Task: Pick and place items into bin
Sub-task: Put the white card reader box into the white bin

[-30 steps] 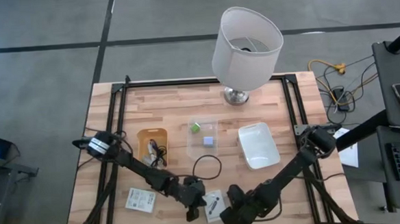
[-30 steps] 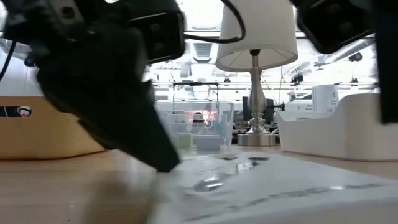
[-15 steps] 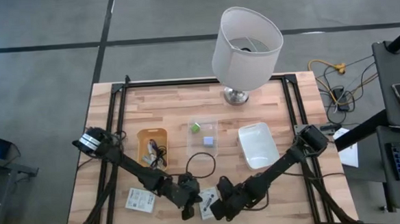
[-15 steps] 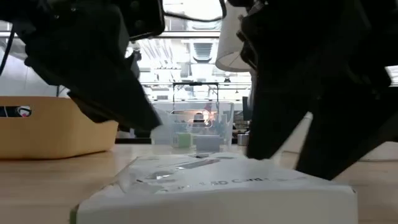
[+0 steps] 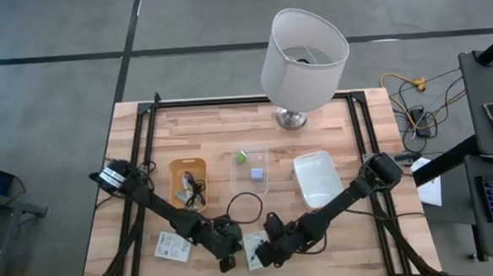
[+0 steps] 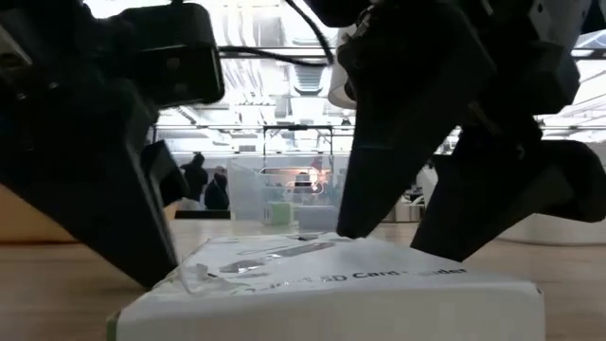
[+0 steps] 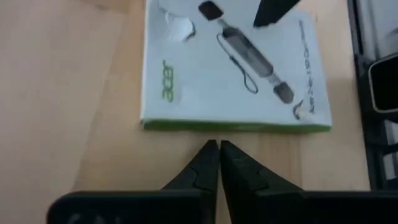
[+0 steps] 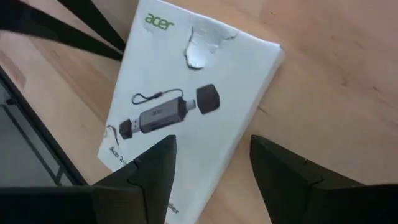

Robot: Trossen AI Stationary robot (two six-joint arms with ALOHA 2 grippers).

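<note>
A flat white packet with green print [image 5: 254,250] lies flat near the table's near edge, between both grippers. My left gripper [image 7: 217,146] is shut, its tips just short of the packet's green-edged long side [image 7: 236,127], on the packet's left [image 5: 227,257]. My right gripper [image 8: 212,142] is open and comes from the right [image 5: 267,248]; one finger [image 8: 155,165] is over the packet [image 8: 186,93], the other [image 8: 283,168] over bare wood beside it. A second packet [image 5: 172,246] lies flat further left. A looped thin cable [image 5: 248,207] lies behind them. No purple pen shows. My left gripper's shut tips stand at the middle of the packet's green-edged side [image 7: 214,128], level from the table's left; I cannot tell whether they touch it. My right gripper slants down over the packet's right part [image 6: 379,248]; I cannot tell whether its fingers touch it.
A yellow bin [image 5: 186,166] holds coiled cables [image 5: 188,190]. A clear bin [image 5: 236,179] holds a green cube [image 5: 241,156] and a grey-blue cube [image 5: 256,175]. A white bin [image 5: 318,181] sits to the right. The big white lamp [image 5: 304,50] stands at the far edge.
My right gripper has moved toward the table's left, over the packet. My left gripper has drawn back a little toward the left. The packet has slid a short way left along the table and stays flat.
</note>
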